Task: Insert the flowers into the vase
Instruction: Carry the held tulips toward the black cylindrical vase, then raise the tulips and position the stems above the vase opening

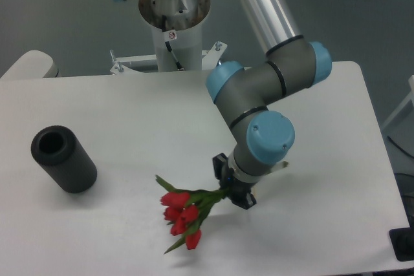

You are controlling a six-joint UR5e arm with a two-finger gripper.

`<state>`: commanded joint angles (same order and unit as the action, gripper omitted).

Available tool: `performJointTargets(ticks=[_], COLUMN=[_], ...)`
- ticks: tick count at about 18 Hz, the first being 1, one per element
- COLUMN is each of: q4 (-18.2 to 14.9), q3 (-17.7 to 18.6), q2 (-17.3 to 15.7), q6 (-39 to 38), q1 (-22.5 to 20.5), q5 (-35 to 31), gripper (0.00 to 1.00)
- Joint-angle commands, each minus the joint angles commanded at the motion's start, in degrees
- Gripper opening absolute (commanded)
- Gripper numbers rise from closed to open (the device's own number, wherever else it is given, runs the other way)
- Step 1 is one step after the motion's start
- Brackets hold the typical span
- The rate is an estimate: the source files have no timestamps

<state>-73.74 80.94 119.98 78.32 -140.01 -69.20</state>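
The flowers (182, 214) are a bunch of red tulip buds with green leaves, held off the table at the front centre. Their pale stems run right into my gripper (233, 189), which is shut on them under the blue wrist cap; a stem end (282, 165) pokes out behind the wrist. The vase (63, 158) is a matte black cylinder with a round hole on top, standing at the left of the white table (129, 114). My gripper is well to the right of the vase.
The arm's grey links and blue joints (265, 88) reach over the table's right half from the white base column (173, 24) at the back. The table's right edge (378, 153) lies beyond the arm.
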Motion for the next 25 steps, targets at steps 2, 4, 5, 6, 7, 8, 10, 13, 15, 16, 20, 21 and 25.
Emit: performJointTargets(ticks=[2,4,5,6,7,8,10,13,15,16,20,21,25], q4=[0.27,0.44,0.44,0.44,0.44,0.44,0.36,1.31,3.77,5.09,10.89,12.03,16.61], q3=[1.58,3.95,4.83,5.28,5.63,5.81,5.81,5.28,5.1,5.1,5.02,5.02,5.19], q2=[-1.32,-2.72,-3.25,-3.78,-4.13,-4.48,-4.66,-4.66,-5.01,-5.28,-5.37,-5.63,-5.89], q6=[-1.85,-2.47,-2.47,-2.47,-2.47,-2.56,-4.13,-8.0,-9.93,-11.25,-13.46,-14.42,-17.85], q1=[0.53,0.79,1.05,1.4,1.58,1.67,2.46,3.6,4.3,4.83,6.76,7.29,7.56], q5=[5.28,8.71,10.03,11.18,12.41,14.16,19.68,27.52,30.43,31.13,31.84,33.32,44.75], gripper=[0.06,0.06,0.06,0.06,0.06,0.06,0.06,0.06,0.06,0.06,0.06,0.07,0.08])
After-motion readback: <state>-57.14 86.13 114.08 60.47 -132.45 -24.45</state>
